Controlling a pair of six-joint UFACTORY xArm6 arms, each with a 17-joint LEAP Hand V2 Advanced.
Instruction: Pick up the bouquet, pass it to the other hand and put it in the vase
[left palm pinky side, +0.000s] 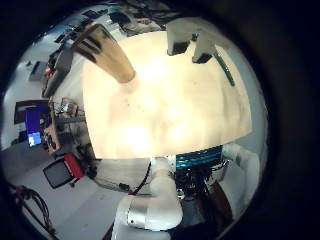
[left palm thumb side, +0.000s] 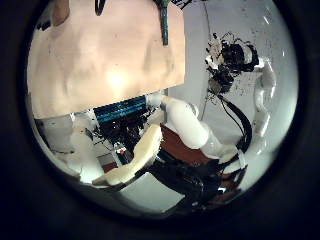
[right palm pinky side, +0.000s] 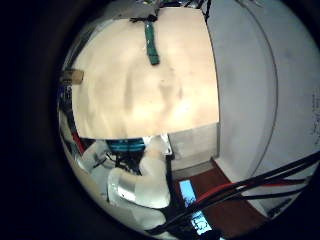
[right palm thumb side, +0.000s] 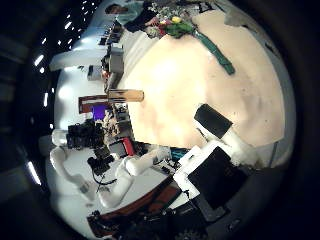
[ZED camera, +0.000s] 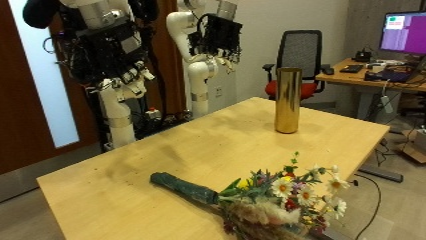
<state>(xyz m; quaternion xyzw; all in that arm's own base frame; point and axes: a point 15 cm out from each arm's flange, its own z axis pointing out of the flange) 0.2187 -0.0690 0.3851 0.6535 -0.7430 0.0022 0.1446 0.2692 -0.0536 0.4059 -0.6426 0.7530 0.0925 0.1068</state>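
Note:
The bouquet (ZED camera: 282, 198) lies flat on the wooden table (ZED camera: 147, 160) near its front edge, with colourful blooms and dark green wrapped stems (ZED camera: 180, 187). A tall gold vase (ZED camera: 286, 100) stands upright at the table's far side. Both hands hang high above the table's back edge, well away from the flowers. My right hand (ZED camera: 117, 55) is the nearer one, my left hand (ZED camera: 213, 38) the farther; both have relaxed fingers and hold nothing. The palm views look down on the table from afar: bouquet (right palm thumb side: 185, 28) and vase (right palm thumb side: 125, 95), stems (right palm pinky side: 151, 42), vase (left palm pinky side: 105, 52).
Behind the table stand a black office chair (ZED camera: 304, 55) with a red seat and a desk (ZED camera: 380, 75) carrying a monitor. A dark door (ZED camera: 20, 110) is behind the arms. The table's bare wood lies between vase and bouquet.

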